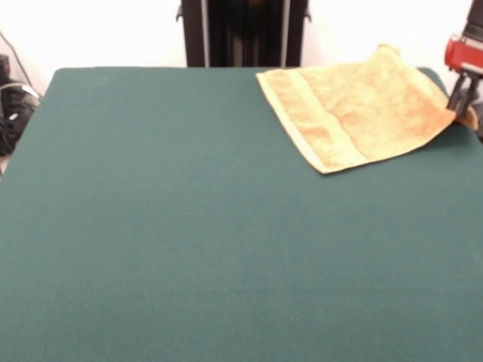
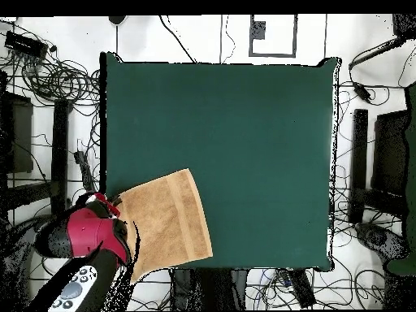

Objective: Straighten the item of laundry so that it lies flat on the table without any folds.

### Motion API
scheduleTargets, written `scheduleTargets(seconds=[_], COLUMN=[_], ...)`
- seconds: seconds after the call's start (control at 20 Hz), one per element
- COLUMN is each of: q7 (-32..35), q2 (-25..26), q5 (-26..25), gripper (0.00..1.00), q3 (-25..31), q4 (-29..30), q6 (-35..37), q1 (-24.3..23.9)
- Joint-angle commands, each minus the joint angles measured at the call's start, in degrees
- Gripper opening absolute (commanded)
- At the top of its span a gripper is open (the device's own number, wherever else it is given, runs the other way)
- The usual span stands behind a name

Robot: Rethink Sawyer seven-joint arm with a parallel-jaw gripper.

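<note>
Front view gives you the gripper pinching one corner of the towel, which lies at a far corner of the table. No writing is legible.

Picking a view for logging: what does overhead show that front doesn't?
Overhead only: the whole table outline, the cables on the floor around it, and the towel overhanging the table edge by the robot. Front only: the towel's gripped end lifted off the table. Both: one towel in the table corner, arm at its edge.
</note>
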Motion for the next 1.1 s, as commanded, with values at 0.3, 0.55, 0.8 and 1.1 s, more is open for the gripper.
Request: scheduleTargets(seconds=[0.3, 0.55, 0.8, 1.1], q7=[14.1, 14.5, 14.7, 16.1], q2=[5.1, 8.0, 12.1, 14.2], q5=[7.3, 10.5, 13.5, 18.9], gripper=[0.0, 0.0, 0.0, 0.0], q3=[7.0, 9.1, 8.9, 6.7], q4=[-2.7, -4.5, -6.8, -8.5], q6=[-3.5, -5.9, -10.3, -9.4], q1=[1.1, 1.8, 3.3, 6.4])
